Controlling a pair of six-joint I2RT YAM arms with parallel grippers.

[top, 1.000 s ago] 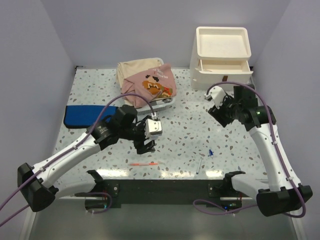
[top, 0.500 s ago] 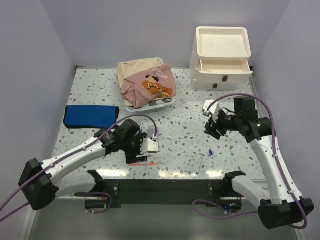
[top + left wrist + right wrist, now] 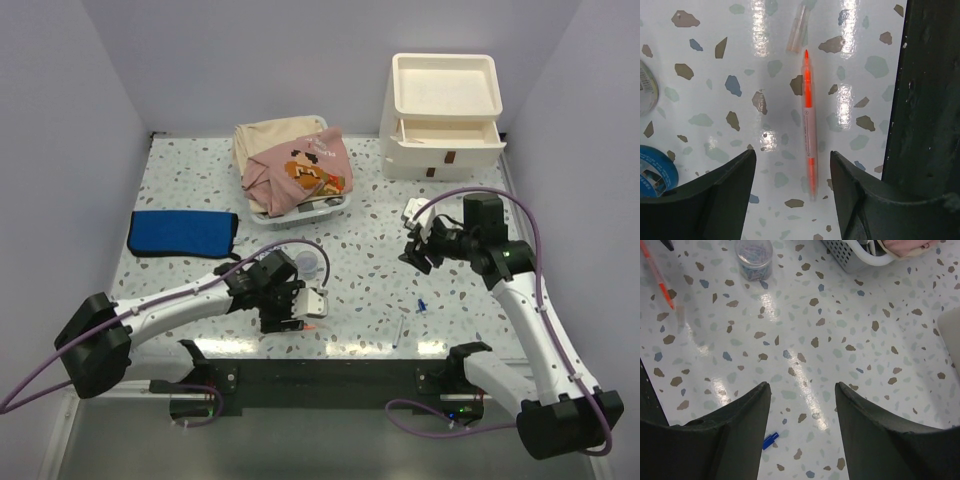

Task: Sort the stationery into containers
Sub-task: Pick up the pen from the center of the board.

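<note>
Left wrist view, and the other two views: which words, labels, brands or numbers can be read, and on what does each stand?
No text can be read in any view.
Orange pen: fine print along the barrel, too small to read.
Blue tape roll: pale marks, blurred, unreadable.
Pink garment: a pixel picture only, no words visible.

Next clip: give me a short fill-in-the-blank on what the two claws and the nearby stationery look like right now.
1. The pen lying between the jaws of the open left claw is ___ in colour.
2. The right claw is open and grips ___.
3. The small loose cap seen near the right claw is ___ in colour.

Missing words: orange; nothing; blue.
</note>
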